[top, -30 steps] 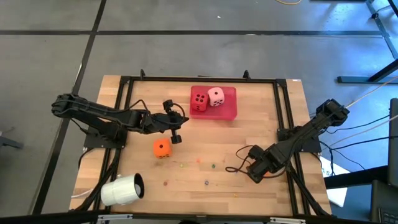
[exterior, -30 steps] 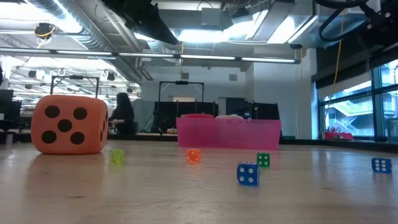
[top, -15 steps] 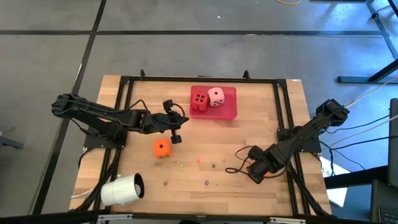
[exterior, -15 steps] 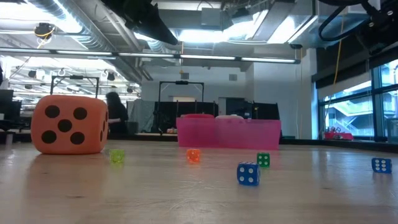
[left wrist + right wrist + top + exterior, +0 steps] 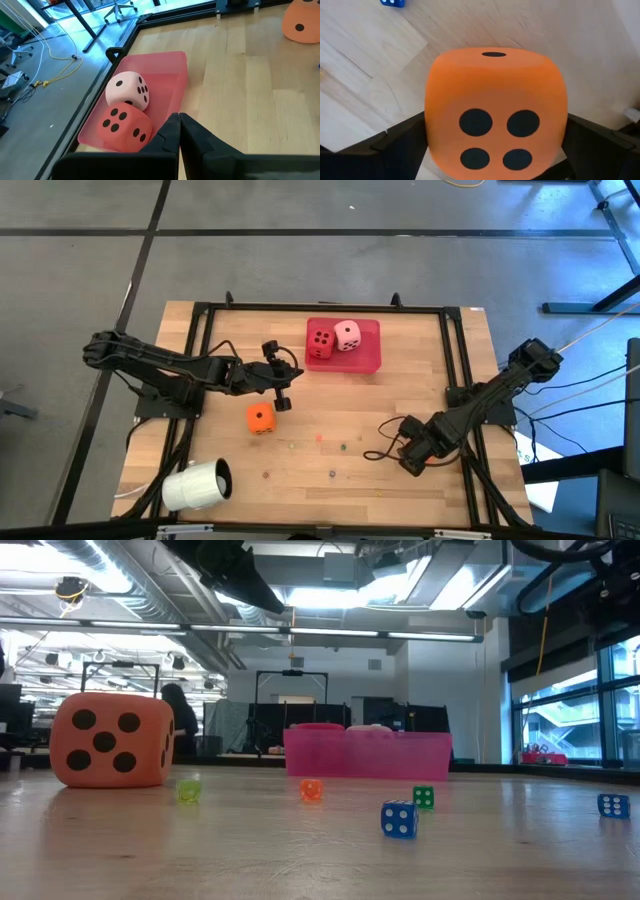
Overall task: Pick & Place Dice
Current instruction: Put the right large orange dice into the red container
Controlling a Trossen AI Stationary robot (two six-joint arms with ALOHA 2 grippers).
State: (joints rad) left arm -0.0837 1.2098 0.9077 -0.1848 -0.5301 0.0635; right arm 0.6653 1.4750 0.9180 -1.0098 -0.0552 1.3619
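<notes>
One orange die [image 5: 495,115] fills the right wrist view, sitting between my right gripper's [image 5: 495,150] fingers. In the high view my right gripper [image 5: 410,452] is low over the table's right near part and hides that die. The other orange die [image 5: 260,418] [image 5: 110,740] rests on the table left of centre. The red die [image 5: 320,342] [image 5: 125,127] and the pale pink die [image 5: 347,335] [image 5: 127,89] sit in the red tray [image 5: 368,358]. My left gripper [image 5: 281,383] [image 5: 179,122] is shut, empty, between tray and orange die. My right gripper is open over the orange die, one finger [image 5: 395,145] toward each of two opposite sides. The four-pip face points at the wrist camera. The die rests on the table.
A white cup [image 5: 197,485] lies on its side at the near left corner. Several tiny dice lie scattered on the near half, among them a blue one [image 5: 398,819] and a green one [image 5: 423,797]. A dark frame [image 5: 455,350] borders the tabletop. A person stands in the room beyond.
</notes>
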